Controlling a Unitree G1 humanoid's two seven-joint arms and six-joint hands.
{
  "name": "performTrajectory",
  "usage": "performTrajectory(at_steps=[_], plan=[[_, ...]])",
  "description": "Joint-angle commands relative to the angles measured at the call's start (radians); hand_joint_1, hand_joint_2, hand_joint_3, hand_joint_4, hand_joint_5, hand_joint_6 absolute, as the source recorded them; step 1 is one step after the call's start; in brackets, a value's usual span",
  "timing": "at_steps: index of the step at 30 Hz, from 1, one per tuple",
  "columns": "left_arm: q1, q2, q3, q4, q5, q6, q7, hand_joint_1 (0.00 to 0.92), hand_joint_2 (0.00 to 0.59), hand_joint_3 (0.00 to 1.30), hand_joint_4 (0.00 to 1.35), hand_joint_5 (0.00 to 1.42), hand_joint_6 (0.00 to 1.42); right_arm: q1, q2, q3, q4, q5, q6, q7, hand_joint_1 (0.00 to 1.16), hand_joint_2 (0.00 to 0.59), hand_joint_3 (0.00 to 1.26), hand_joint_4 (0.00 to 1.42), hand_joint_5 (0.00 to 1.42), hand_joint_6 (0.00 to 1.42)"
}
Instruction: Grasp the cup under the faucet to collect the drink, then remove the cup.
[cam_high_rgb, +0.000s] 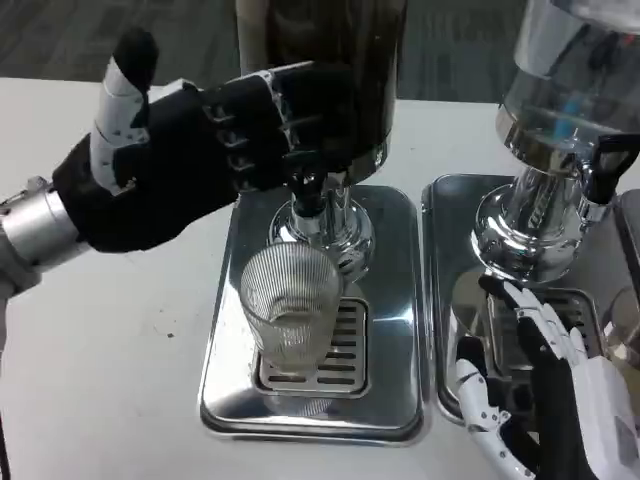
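Note:
A ribbed clear glass cup (291, 312) stands upright on the drip grate under the black faucet (305, 185) of the dark drink dispenser (322, 75). My left hand (190, 150), in a black glove, is raised above and left of the cup, its fingers reaching to the faucet lever and the thumb pointing up; whether they press it is unclear. My right hand (530, 395) lies low at the right, fingers spread, over the neighbouring tray and apart from the cup.
The cup's steel drip tray (225, 350) sits mid-table. A second dispenser with a clear tank (565, 110) and its own tray (450, 260) stand at the right. White tabletop (100, 360) stretches to the left.

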Motion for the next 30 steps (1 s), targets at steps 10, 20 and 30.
performTrajectory(at_steps=[10,20,30], plan=[[-0.020,-0.046,-0.038,0.039,0.141,-0.261,-0.009,0.000,0.091,0.22,0.07,0.08,0.13,0.007,0.015,-0.006,0.011,0.016,-0.023,-0.014,0.33,0.433,0.21,0.13,0.09,0.00],[0.018,-0.055,-0.069,0.024,0.173,-0.382,-0.024,0.000,0.090,0.22,0.08,0.08,0.13,0.013,0.012,-0.009,0.007,0.020,-0.026,-0.009,0.32,0.431,0.22,0.14,0.09,0.00],[0.049,-0.063,-0.086,-0.005,0.176,-0.479,-0.038,0.000,0.092,0.23,0.09,0.10,0.20,0.008,0.009,-0.011,0.008,0.023,-0.022,-0.002,0.32,0.430,0.22,0.14,0.09,0.00]])
